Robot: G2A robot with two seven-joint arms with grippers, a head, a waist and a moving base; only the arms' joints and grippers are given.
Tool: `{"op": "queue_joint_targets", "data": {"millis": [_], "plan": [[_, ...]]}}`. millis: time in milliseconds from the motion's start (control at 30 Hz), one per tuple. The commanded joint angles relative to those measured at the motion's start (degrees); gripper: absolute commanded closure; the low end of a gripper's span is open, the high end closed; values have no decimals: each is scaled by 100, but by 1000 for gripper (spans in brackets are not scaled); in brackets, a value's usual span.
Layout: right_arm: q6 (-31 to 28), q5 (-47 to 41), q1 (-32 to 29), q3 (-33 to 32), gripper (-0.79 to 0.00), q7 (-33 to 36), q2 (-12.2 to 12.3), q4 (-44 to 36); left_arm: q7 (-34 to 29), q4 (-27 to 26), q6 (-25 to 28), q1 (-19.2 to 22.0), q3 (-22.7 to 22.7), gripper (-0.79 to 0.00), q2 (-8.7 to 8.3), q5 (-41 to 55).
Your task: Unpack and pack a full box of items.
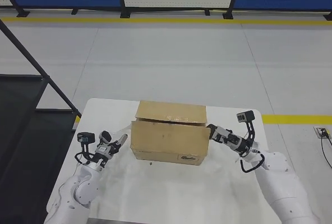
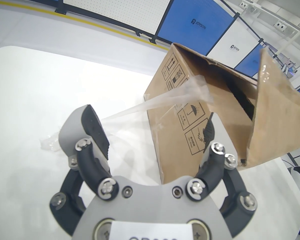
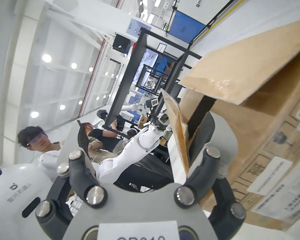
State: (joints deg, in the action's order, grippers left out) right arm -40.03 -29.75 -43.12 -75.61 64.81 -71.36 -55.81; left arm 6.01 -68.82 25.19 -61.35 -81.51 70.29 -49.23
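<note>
- Opening the flaps looks like the step in hand: the box point(image 1: 167, 134) sits mid-worktop point(image 1: 171, 190) with its top flaps partly lifted.
- The left gripper point(image 2: 150, 121) hangs just beside one end of the box, fingers point(image 2: 92, 123) wide and holding nothing. A strand of clear tape point(image 2: 165, 98) runs from the box past one finger to a crumpled end.
- The right gripper point(image 3: 145, 128) sits at the opposite end, fingers spread, with the edge of the long front flap point(image 3: 176, 128) between them.
- Close on that flap near its fold and swing it outward slowly, keeping clear of the tape so it cannot drag the box.

Robotics test hall, pegboard partitions point(image 2: 102, 6), yellow floor line point(image 1: 171, 20), ceiling lights point(image 3: 47, 58)
</note>
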Motion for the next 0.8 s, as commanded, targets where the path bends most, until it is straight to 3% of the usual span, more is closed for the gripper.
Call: {"op": "queue_joint_targets", "data": {"millis": [0, 167, 400, 767], "plan": [[59, -116, -94, -6, -785, 5, 49, -206, -3, -84, 45, -27, -32, -785, -5, 63], [17, -204, -433, -40, -785, -37, 211, -777, -110, -327, 261, -127, -144, -785, -39, 157], [-277, 317, -901, 68, -785, -330, 516, -1628, -446, -659, 748, -317, -340, -785, -111, 346], [-1098, 1266, -1302, 843, -785, -1151, 1197, -2237, -884, -1040, 1184, -520, -459, -785, -179, 645]]}}
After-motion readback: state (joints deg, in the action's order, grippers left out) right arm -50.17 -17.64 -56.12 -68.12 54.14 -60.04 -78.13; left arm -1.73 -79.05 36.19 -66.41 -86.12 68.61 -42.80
